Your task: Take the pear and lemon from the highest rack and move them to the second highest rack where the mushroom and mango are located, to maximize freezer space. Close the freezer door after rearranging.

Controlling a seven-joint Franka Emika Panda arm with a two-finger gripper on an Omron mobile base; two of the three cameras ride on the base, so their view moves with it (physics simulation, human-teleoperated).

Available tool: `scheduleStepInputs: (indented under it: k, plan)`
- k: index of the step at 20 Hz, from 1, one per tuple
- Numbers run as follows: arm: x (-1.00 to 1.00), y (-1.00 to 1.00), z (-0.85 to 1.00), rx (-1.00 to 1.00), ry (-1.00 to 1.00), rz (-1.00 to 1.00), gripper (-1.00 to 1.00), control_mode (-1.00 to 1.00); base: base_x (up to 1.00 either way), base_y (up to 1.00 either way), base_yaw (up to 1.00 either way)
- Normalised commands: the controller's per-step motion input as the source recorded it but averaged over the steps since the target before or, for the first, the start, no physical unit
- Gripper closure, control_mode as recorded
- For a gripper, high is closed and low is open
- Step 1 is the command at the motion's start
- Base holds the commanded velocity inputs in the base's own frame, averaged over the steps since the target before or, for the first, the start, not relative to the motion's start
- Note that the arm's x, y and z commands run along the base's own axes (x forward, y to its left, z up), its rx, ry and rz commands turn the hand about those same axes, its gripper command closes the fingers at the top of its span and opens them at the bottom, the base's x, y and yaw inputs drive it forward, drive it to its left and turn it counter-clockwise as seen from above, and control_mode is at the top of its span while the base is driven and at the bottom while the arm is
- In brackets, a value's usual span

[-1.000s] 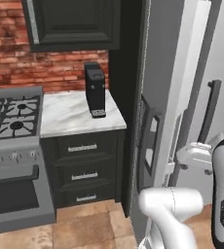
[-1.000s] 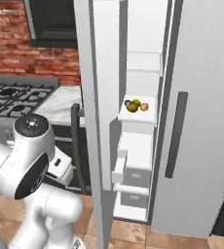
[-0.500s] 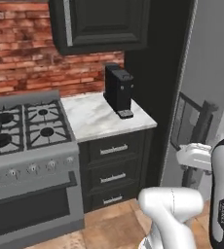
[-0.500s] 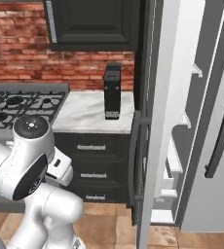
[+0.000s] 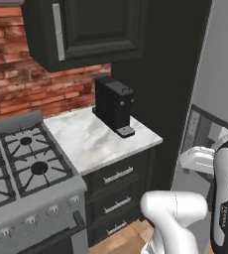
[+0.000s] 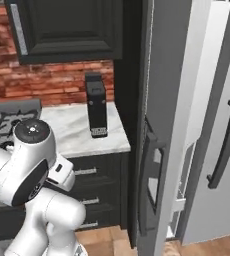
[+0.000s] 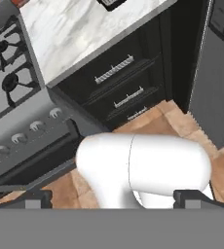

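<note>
The gripper (image 7: 112, 197) shows in the hand view as two small dark finger tips (image 7: 33, 198) far apart at the bottom edge, so it stands spread wide with nothing between the tips. It looks down over the robot's own white body toward the tiled floor (image 7: 167, 119) and the dark cabinet drawers (image 7: 119, 82) with their bar pulls. To the left of the drawers in that view sits the grey stove (image 7: 21, 97), its black burner grates and a row of knobs on the front. Above the drawers lies the marble desk (image 5: 96, 139), and on it stands the black coffee machine (image 5: 114, 105), close to the brick wall (image 5: 17, 94) and beneath a dark upper cabinet (image 5: 86, 30). Right of the desk, past a tall dark panel, is the freezer (image 6: 222, 150). In the right base view the freezer door (image 6: 164, 125) stands edge-on, swung partly out, with its dark vertical bar handle (image 6: 146, 185) facing the camera and a narrow strip of white moulded lining visible in the gap behind it. The pear, lemon, mushroom and mango cannot be made out.
</note>
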Motion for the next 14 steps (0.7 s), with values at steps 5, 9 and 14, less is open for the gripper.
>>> scheduleStepInputs:
  k: [5,9,14]
  plan:
    - [0.00,0.00,0.00,0.00,0.00,0.00,-1.00,1.00,0.50,0.00,-0.63]
    - [0.00,0.00,0.00,0.00,0.00,0.00,-1.00,1.00,0.47,0.02,-0.65]
    - [0.00,0.00,0.00,0.00,0.00,0.00,-1.00,1.00,0.58,0.22,-0.38]
